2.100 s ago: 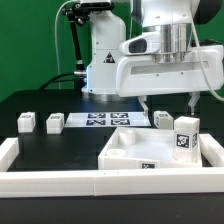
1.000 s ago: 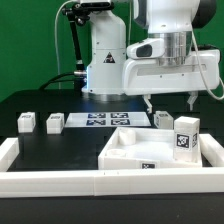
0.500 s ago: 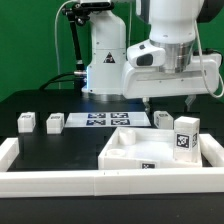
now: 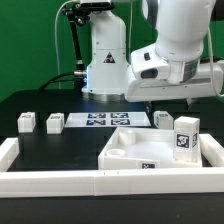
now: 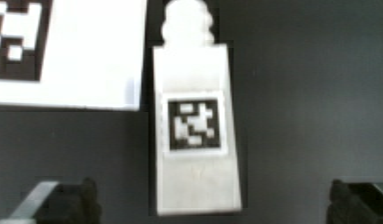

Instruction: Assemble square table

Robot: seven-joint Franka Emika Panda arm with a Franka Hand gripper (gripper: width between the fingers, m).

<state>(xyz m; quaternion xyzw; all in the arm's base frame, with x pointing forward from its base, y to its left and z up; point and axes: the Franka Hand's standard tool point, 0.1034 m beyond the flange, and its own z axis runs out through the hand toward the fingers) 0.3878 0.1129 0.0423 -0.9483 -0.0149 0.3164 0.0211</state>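
The square table's white slab lies rimmed face up at the front right of the black surface. A tagged post stands upright at its right edge. Another post lies behind the slab next to the marker board. My gripper hangs open above that post, clear of it. In the wrist view the post lies lengthwise with its tag up, between my two dark fingertips, and the gripper holds nothing. Two more posts sit at the exterior view's left.
A white rail edges the black surface at the front and turns up both sides. The robot's white base stands behind the marker board, with cables on the exterior view's left.
The wrist has turned and tilted and the arm's body has shifted toward the exterior view's right. The fingers stay open above the same post. No part has moved.
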